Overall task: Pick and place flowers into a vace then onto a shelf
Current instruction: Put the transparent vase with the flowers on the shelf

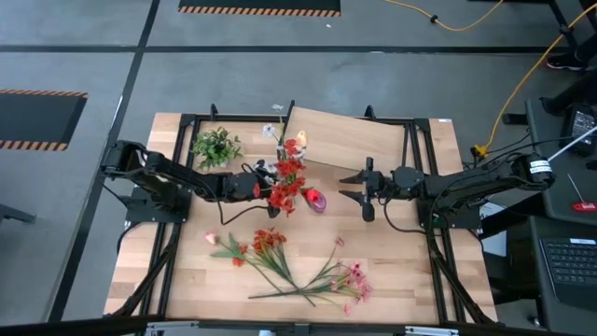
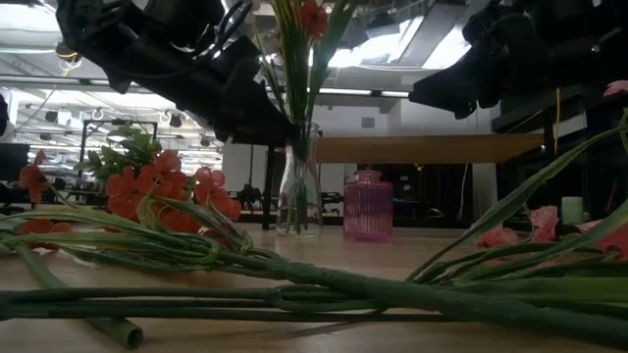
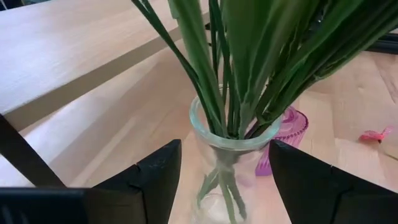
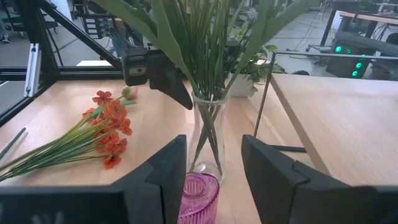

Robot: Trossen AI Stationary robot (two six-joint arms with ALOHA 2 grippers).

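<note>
High view – vase: your landmark is the clear glass vase (image 1: 283,183), standing on the table (image 1: 401,280) just in front of the shelf (image 1: 347,142), red blooms crowding its top.
High view – left claw (image 1: 264,183): it sits right at the vase on the left, placed, I judge, to take the glass by the neck.
High view – right claw (image 1: 357,189): it waits apart from the vase on the right, fingers spread, beyond the small pink vase (image 1: 317,201).
High view – loose flowers (image 1: 294,271): orange and pink stems lie on the table in front of the vase, not yet loaded; a green leafy tuft (image 1: 216,147) stands left of it.
Low view – vase (image 2: 299,181): it is upright beside the pink vase (image 2: 369,206), with the loose flowers (image 2: 162,201) lying nearer you.
Left wrist view – left claw (image 3: 225,180): the fingers (image 3: 155,174) stand spread on either side of the vase (image 3: 233,158), not pressing it, so you probably close next.
Right wrist view – right claw (image 4: 214,168): its fingers are spread and empty, aimed at the vase (image 4: 207,134), with the shelf (image 4: 339,118) beside it and orange flowers (image 4: 93,134) on the other side.
</note>
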